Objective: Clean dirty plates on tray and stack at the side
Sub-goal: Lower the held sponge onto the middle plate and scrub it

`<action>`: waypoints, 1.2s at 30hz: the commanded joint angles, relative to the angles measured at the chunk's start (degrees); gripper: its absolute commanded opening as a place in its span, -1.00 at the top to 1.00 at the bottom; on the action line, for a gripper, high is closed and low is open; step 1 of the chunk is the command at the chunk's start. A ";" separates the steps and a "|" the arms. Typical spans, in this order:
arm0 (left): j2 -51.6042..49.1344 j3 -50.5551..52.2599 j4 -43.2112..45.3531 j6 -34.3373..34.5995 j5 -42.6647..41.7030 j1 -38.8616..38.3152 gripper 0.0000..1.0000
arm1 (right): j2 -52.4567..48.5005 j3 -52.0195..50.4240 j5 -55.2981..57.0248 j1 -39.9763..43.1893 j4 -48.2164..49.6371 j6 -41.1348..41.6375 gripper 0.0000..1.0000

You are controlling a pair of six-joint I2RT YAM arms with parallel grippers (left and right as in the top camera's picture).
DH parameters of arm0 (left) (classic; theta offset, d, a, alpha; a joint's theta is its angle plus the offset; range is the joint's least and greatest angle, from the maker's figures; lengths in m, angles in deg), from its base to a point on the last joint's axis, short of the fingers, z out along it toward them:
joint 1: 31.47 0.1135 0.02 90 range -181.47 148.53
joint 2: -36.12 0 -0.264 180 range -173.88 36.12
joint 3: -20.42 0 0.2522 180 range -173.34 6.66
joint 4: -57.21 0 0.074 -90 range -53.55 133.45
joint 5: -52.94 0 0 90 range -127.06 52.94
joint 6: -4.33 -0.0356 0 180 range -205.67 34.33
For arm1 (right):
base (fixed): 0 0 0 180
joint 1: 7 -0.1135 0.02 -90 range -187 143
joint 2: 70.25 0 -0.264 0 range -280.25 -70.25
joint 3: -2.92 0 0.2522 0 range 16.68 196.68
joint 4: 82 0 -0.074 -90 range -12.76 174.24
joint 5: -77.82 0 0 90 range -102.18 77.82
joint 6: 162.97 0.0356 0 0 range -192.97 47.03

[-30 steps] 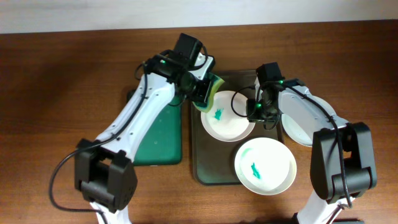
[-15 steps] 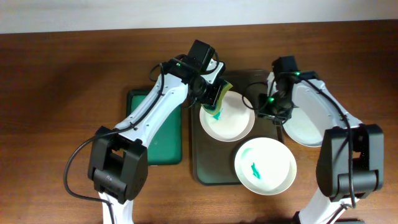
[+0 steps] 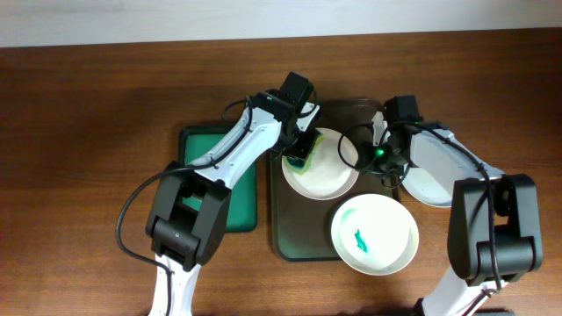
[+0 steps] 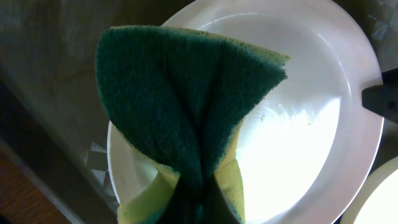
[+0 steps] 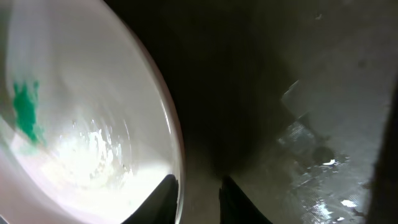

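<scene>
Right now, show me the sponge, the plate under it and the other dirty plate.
sponge [image 4: 186, 106], left wrist view, green scouring face.
plate under it [image 3: 334, 175], overhead view, bare white inside.
other dirty plate [image 3: 388, 226], overhead view, white right of stain.

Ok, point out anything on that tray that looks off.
The stained plate nearest the robot carries a green smear and overhangs the tray's right corner. The sponge is pinched double in the left claw, over the far plate. Nothing looks spilled or broken.
</scene>
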 commanded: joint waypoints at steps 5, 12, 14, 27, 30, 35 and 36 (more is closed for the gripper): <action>0.11 -0.37 0.68 -0.50 0.07 -0.11 1.00 | 1.38 -2.21 -1.84 -0.31 2.16 2.10 0.91; 0.11 -0.35 2.64 -0.48 1.77 -0.13 1.00 | 1.38 -2.21 -1.79 -0.31 1.27 2.10 0.92; 0.09 -0.11 2.64 -0.48 3.58 -0.59 1.00 | 1.38 -2.21 -1.79 -0.31 1.25 2.10 0.92; -8.68 0.07 1.66 2.71 7.96 -3.82 1.00 | 1.38 -2.21 -1.79 -0.31 0.81 2.08 0.91; -9.66 0.04 -0.33 2.56 -3.43 -3.85 1.00 | 1.38 -2.21 -1.81 -0.31 0.81 2.10 0.91; -9.51 -0.90 -0.66 -0.09 -25.31 -2.93 1.00 | 1.38 -2.21 -1.79 -0.31 0.81 2.10 0.92; -9.38 -3.21 -2.21 -0.13 -30.73 -1.73 1.00 | 1.38 -2.21 -1.81 -0.31 0.81 2.10 0.92</action>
